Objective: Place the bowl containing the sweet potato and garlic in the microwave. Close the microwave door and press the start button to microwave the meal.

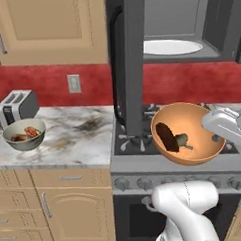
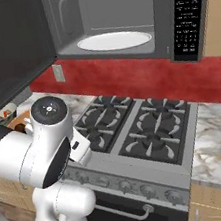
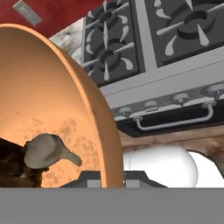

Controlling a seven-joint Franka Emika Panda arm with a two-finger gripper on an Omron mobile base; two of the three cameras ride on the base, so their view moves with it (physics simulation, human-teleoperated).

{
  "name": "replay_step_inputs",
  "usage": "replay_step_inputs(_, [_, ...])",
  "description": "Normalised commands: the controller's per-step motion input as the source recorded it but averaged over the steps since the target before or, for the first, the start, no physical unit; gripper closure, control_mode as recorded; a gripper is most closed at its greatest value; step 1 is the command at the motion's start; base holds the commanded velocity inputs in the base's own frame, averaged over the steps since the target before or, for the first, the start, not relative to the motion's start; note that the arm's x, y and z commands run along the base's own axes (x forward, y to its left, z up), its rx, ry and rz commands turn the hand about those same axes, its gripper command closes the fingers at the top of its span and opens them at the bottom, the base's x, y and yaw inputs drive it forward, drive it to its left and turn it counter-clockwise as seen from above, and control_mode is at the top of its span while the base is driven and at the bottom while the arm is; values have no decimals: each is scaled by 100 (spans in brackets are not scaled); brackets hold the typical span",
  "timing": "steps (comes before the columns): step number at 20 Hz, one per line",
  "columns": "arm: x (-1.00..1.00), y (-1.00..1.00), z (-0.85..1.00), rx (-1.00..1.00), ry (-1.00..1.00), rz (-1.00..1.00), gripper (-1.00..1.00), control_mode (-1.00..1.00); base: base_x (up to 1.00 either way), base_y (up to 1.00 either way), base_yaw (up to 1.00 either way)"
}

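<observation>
The orange-brown bowl [image 1: 194, 151] hangs tilted above the stove front, below the open microwave [image 1: 187, 24]. My gripper [image 1: 217, 132] is shut on its right rim. Inside lie the dark brown sweet potato [image 1: 167, 136] and the small tan-grey garlic [image 1: 182, 139]. In the hand view the bowl [image 3: 52, 100] rises at the left, its rim running down into my gripper [image 3: 113, 177], with the garlic [image 3: 43, 150] beside the sweet potato [image 3: 8, 162]. The microwave door [image 1: 127, 62] stands swung open, edge-on left of the bowl. The white turntable [image 2: 114, 41] lies bare in the cavity.
A silver toaster [image 1: 16, 107] and a grey-green bowl [image 1: 24, 135] of red and brown food sit on the marble counter [image 1: 78, 129] at the left. The gas stove [image 2: 140, 123] lies under the microwave. The keypad panel [image 2: 188, 14] is on the microwave's right side.
</observation>
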Motion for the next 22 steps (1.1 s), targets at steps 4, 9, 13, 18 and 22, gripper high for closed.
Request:
replay_step_inputs(4, [0, 0, 0, 0, 0, 0, 100, 100, 34, -31, 29])
replay_step_inputs(9, [0, 0, 0, 0, 0, 0, 100, 100, 30, -32, 19])
replay_step_inputs(13, [0, -3, 0, 0, 0, 1, 100, -100, 9, -19, 6])
replay_step_inputs(18, [0, 0, 0, 0, 0, 0, 100, -100, 0, 0, 0])
replay_step_inputs(22, [0, 0, -2, 2, -7, -1, 100, -100, 0, 0, 0])
